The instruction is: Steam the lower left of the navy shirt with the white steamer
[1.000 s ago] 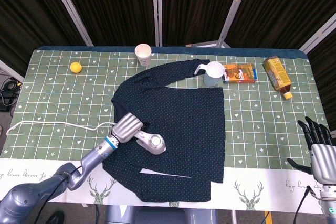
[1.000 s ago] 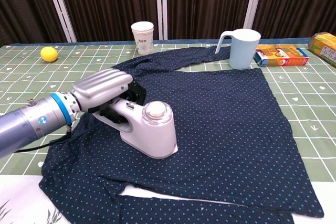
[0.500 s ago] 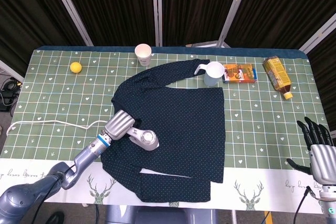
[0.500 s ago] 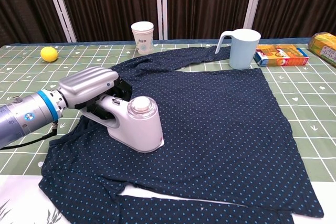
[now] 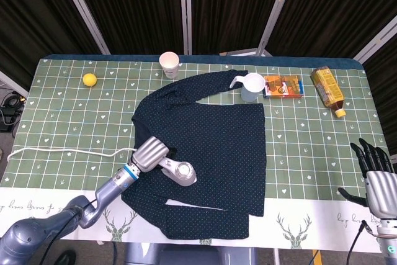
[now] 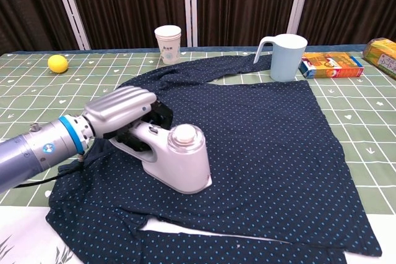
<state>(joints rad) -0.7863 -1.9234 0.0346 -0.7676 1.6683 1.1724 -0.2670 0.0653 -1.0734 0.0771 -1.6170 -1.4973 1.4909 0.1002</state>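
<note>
Steamer [image 6: 178, 157]: smooth white plastic, in left hand [image 6: 121, 108], on dotted navy shirt [image 6: 260, 134].

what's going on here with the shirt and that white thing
The robot's left hand grips a white steamer by its handle and rests it on the lower left part of a navy shirt spread flat on the table. The right hand hangs off the table's right edge, fingers apart, holding nothing. A mug, paper cup, lemon and some packets sit along the far side, untouched.
</note>
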